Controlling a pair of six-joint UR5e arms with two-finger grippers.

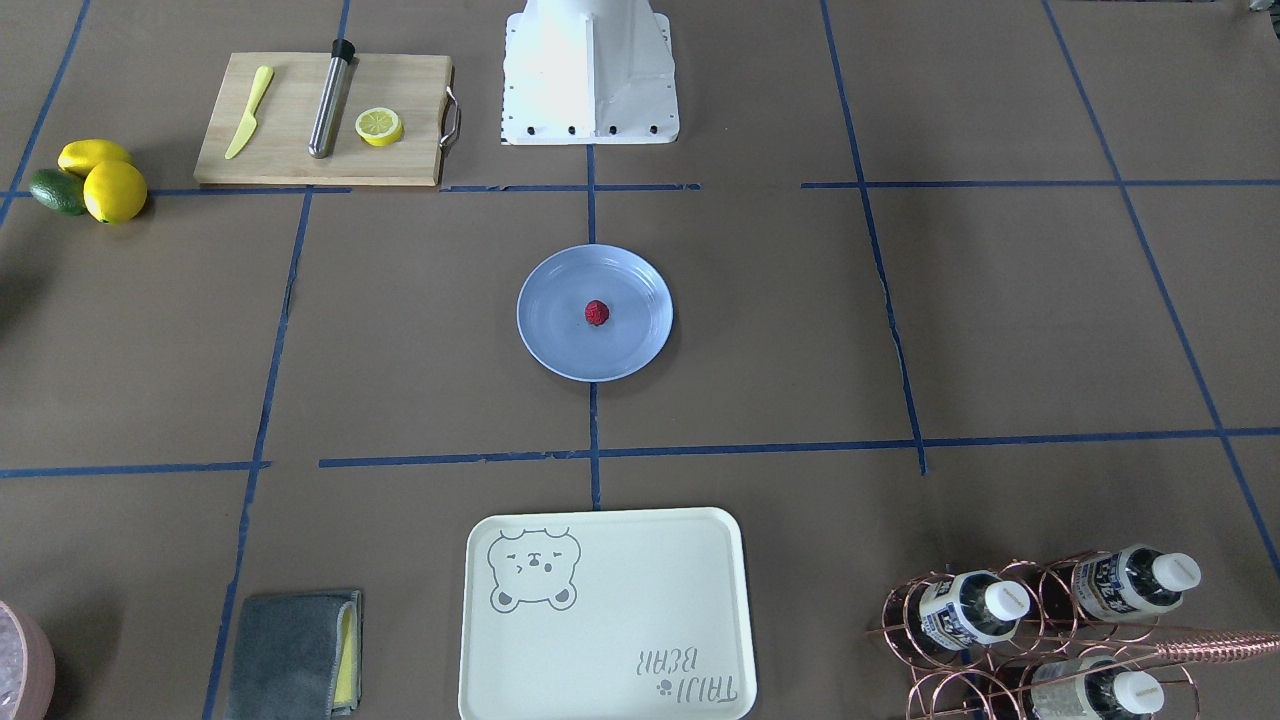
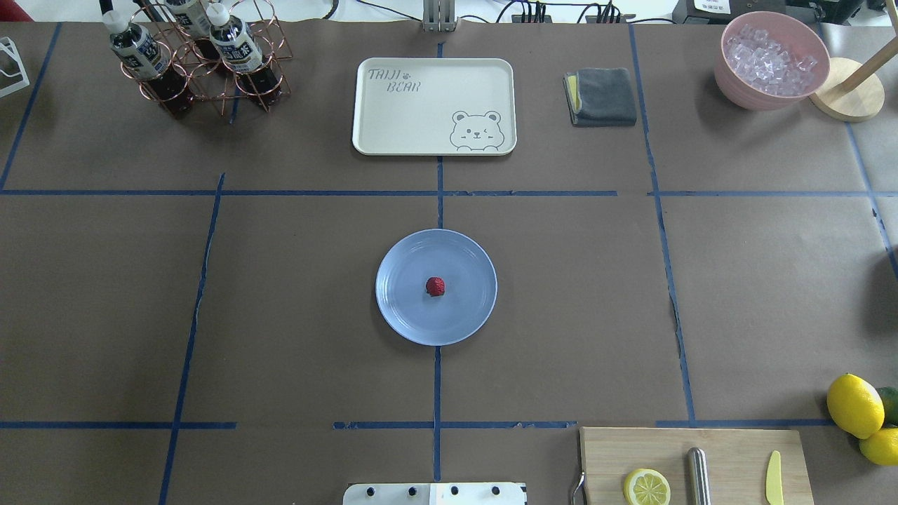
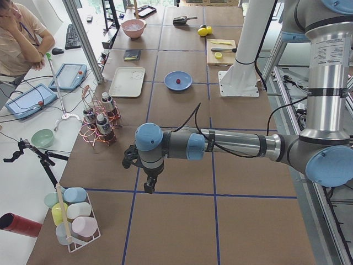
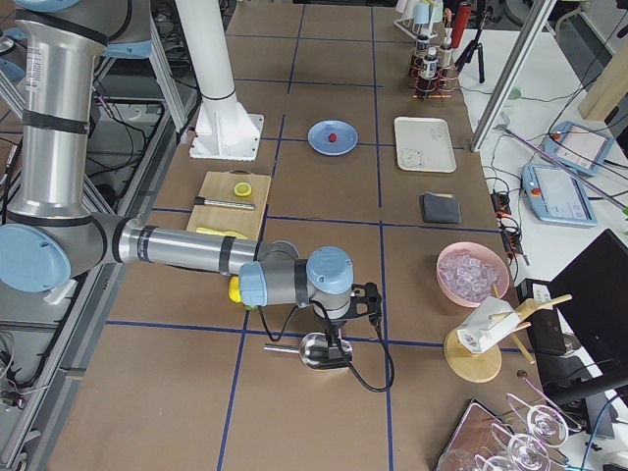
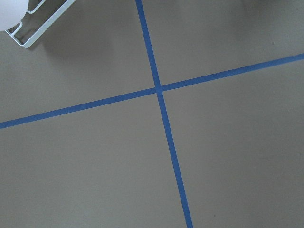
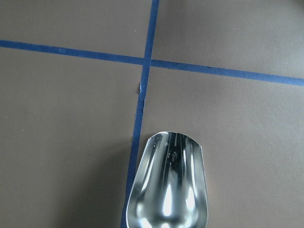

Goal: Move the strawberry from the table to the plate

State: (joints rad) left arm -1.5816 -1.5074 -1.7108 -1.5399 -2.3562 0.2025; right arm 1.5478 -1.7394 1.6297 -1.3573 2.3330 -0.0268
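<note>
The small dark-red strawberry (image 2: 435, 286) (image 1: 597, 313) lies near the middle of the round pale blue plate (image 2: 401, 312) (image 1: 548, 345), which sits at the centre of the brown paper table (image 2: 280, 315). No arm reaches into the overhead or front-facing views. My left gripper (image 3: 148, 189) shows only in the exterior left view, pointing down over a tape crossing far from the plate; it is open. My right gripper (image 4: 339, 341) shows only in the exterior right view, hanging over a metal scoop (image 6: 168, 187); it is open too. Neither wrist view shows fingers.
A cream bear tray (image 2: 433, 105), a grey cloth (image 2: 602, 97), a copper bottle rack (image 2: 200, 59) and a pink bowl of ice (image 2: 770, 59) line the far side. A cutting board (image 2: 729, 463) carries a lemon slice, rod and knife; lemons (image 2: 854, 405) lie beside it. A person (image 3: 19, 41) sits past the table.
</note>
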